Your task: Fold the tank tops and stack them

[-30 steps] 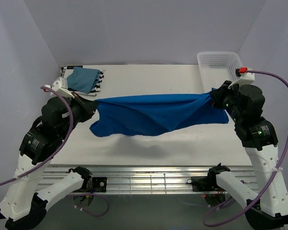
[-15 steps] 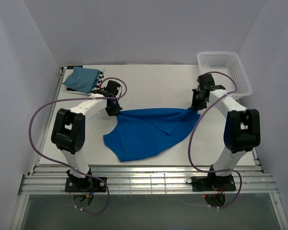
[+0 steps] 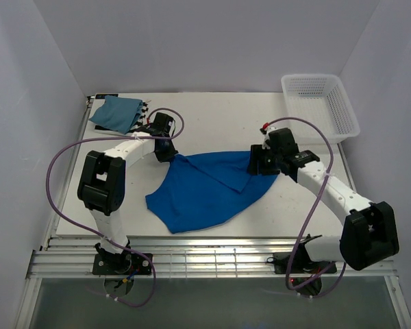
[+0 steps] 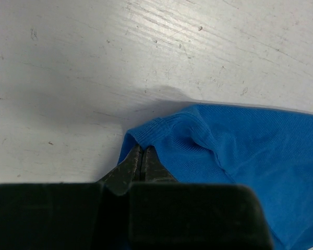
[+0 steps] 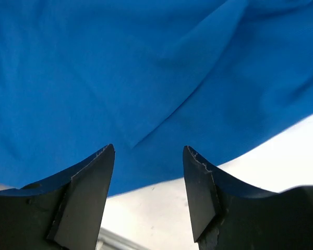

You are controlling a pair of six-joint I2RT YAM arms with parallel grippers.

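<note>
Top view: royal blue top (image 3: 205,188) lies spread on the tabletop (image 3: 219,116), with one flap doubled over itself. Left pincer (image 3: 167,156) is at the top's far-left corner. Right pincer (image 3: 258,163) is over its far-right edge. Behind and left of the left pincer, a folded teal top (image 3: 116,112) sits on the striped top (image 3: 144,108), which shows only at the edges. Basket (image 3: 322,103) is behind and right of the right pincer, well apart.

Left wrist: left pincer (image 4: 142,151) is together, clamped on a hemmed corner of the royal blue top (image 4: 240,151). The cloth runs off to the pincer's right. Bare tabletop (image 4: 94,67) is ahead and to the left.

Right wrist: right pincer (image 5: 148,151) is apart, with nothing gripped. Royal blue top (image 5: 120,67) is below and ahead of the fingers, a fold edge crossing it diagonally. Tabletop (image 5: 281,151) shows on the right side of the pincer.
</note>
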